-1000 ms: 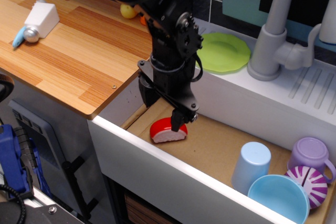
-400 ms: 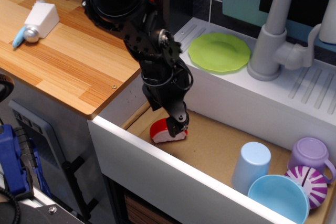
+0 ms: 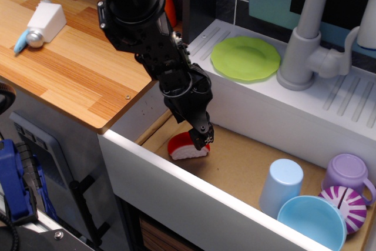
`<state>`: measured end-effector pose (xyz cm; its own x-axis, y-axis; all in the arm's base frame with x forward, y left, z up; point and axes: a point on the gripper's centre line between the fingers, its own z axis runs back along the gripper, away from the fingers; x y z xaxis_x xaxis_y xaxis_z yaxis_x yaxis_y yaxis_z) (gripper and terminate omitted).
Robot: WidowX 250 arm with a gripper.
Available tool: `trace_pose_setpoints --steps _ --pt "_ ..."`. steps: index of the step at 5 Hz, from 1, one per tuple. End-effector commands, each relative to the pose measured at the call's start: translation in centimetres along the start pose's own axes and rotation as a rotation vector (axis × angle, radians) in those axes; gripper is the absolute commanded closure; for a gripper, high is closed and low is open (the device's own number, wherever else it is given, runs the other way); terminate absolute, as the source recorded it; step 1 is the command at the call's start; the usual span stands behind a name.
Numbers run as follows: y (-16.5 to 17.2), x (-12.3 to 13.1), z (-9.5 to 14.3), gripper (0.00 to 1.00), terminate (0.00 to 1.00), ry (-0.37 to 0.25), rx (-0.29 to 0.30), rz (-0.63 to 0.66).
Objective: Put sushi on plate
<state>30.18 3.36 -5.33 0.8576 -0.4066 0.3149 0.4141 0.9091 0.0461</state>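
Red sushi (image 3: 183,147) beside sink's front wall (image 3: 194,195), under fingers (image 3: 202,138).

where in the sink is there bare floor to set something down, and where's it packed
Bare floor runs through the middle of the sink, between the sushi under the pincer and the upside-down blue cup. The right end is crowded: cup, light blue bowl, purple mug and striped toy sit bunched together. The green plate on the ledge is bare too.

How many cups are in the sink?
2. A light blue cup stands upside down near the front wall, beside the blue bowl. A purple cup sits at the far right, behind the striped toy. The arm might hide more.
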Motion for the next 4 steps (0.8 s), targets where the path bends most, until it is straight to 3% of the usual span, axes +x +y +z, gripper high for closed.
trace_pose_setpoints --steps 1,4 --pt "0.2 0.3 0.4 0.00 0.00 -0.043 0.002 0.016" --pt "0.4 -0.8 -1.6 0.00 0.00 -0.087 -0.030 0.023"
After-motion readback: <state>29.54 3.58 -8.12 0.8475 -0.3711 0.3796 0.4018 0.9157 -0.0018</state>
